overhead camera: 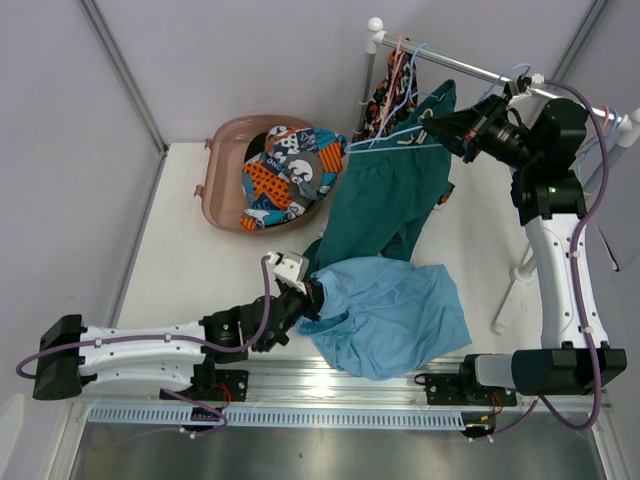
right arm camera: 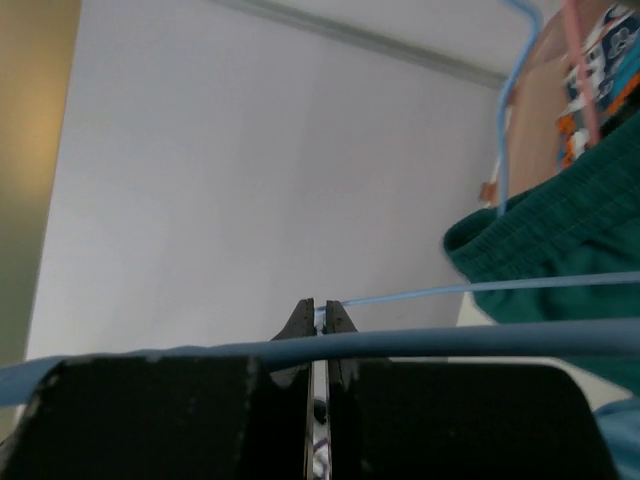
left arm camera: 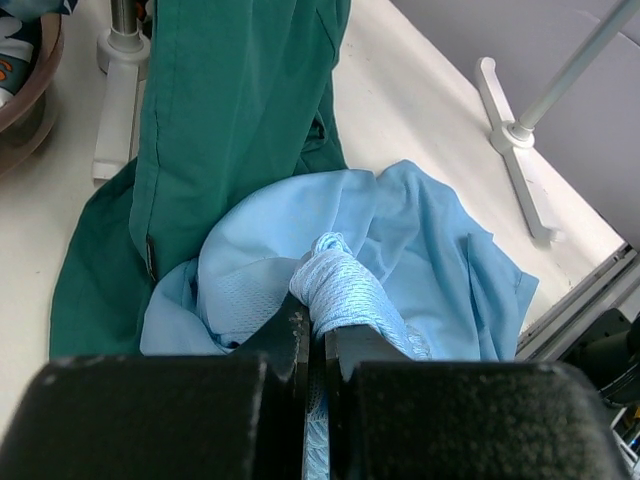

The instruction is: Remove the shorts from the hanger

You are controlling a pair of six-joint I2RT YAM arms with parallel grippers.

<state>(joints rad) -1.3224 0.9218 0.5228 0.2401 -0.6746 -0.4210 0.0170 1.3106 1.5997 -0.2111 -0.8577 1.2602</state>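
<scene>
Teal green shorts (overhead camera: 385,200) hang from a thin blue wire hanger (overhead camera: 395,140) and trail down onto the table. My right gripper (overhead camera: 432,122) is shut on another, empty hanger's wire (right arm camera: 480,288); in the right wrist view, its tips (right arm camera: 320,312) pinch that wire beside the teal waistband (right arm camera: 560,220). Light blue shorts (overhead camera: 395,315) lie crumpled on the table, partly over the teal legs. My left gripper (overhead camera: 315,295) is shut on a bunched fold of them (left arm camera: 335,285). Camouflage shorts (overhead camera: 383,100) hang on the rack. Patterned shorts (overhead camera: 290,170) fill the basket.
A pinkish-brown basket (overhead camera: 215,150) stands at the back left of the table. The white clothes rack (overhead camera: 470,68) crosses the back right with several wire hangers on it. Its foot (overhead camera: 510,300) rests by the right arm, and another foot (left arm camera: 510,130) shows beyond the blue fabric.
</scene>
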